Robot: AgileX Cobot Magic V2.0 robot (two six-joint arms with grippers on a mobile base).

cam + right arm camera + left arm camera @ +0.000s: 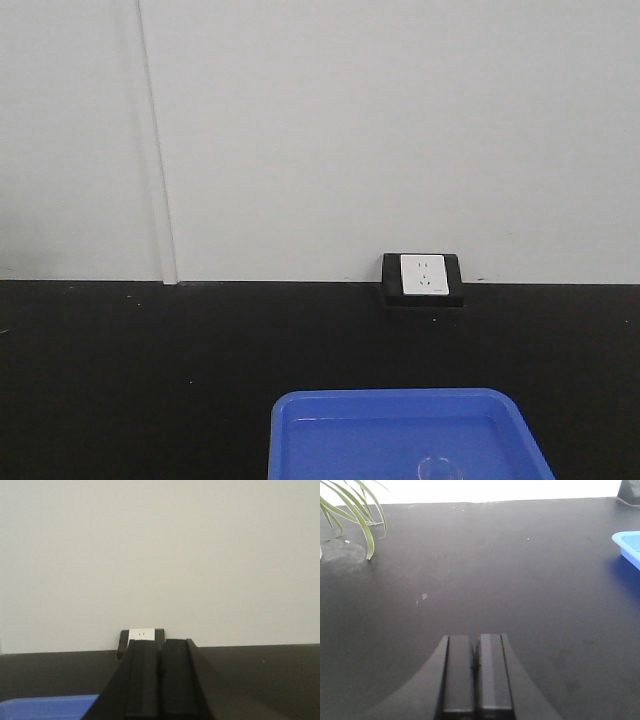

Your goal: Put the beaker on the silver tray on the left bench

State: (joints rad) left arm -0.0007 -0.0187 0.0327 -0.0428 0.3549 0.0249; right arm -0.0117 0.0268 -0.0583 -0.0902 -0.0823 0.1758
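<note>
**Operator:** Report the position of the beaker.

**Technician:** A clear, rounded glass outline, taken to be the beaker (438, 468), sits inside the blue tray (340, 445), right of the tray's centre. The lower edge of the front view cuts it off, so only its upper part shows. The tray rests on the black tabletop (150, 350). It is nearer the camera than the socket box (421, 280), which is set against the white wall (350, 120).

**Operator:** State of the left hand?

**Technician:** The left hand (475, 642) has both fingers pressed together with nothing between them. It points across bare tabletop. A corner of the blue tray shows at the right edge of its view, well apart from the fingers. Green plant leaves (360, 515) show at the upper left.

**Operator:** State of the right hand?

**Technician:** The right hand (161, 647) is likewise closed and empty. It points toward the wall, in line with the socket box. The blue tray lies below it and to its left. Neither hand touches the beaker.
</note>
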